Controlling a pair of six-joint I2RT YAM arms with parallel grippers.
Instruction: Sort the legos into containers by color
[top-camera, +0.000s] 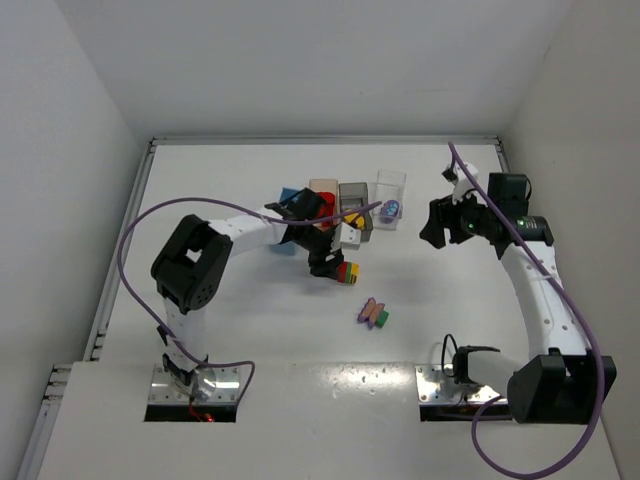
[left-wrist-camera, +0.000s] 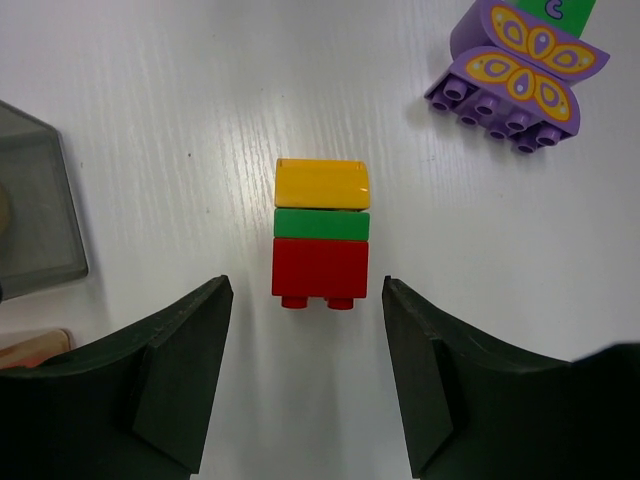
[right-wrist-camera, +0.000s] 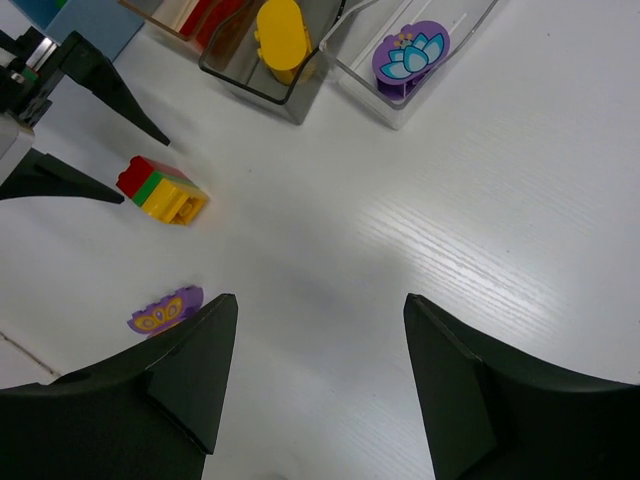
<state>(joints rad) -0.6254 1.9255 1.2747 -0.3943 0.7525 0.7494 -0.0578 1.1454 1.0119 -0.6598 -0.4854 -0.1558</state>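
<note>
Left gripper (left-wrist-camera: 306, 285) was open, jaws spread wide, hanging over the striped stack (left-wrist-camera: 321, 238), which lay on its side on the table (left-wrist-camera: 180, 90) between my two fingertips and a little ahead of them. The stack was nearly centred in the gap, perhaps slightly nearer the right finger. Its order out from me was red, green, yellow. Its long axis ran straight away from the wrist, along the line between the fingers and across their closing direction. The red end was nearest me with its studs pointing back toward the wrist, and the rounded yellow end was farthest out. Only the red brick sat level with the fingertips. My judgement for the grasp: come straight down without twisting, nudge a touch right to centre, and close on the flat long sides. Reaching slightly forward should put the pads on the red and green flanks and not the studs. A firm, square hold matters, since the three colours are joined and will likely need pulling apart before any of them can go in a bin. The purple butterfly brick (left-wrist-camera: 520, 70) lay ahead and to the right, well apart from the stack. The dark grey bin (left-wrist-camera: 35, 210) stood off to the left, clear of the finger's path. Right gripper (right-wrist-camera: 320, 300) was open too and held nothing, hanging over bare table well apart from the stack.
</note>
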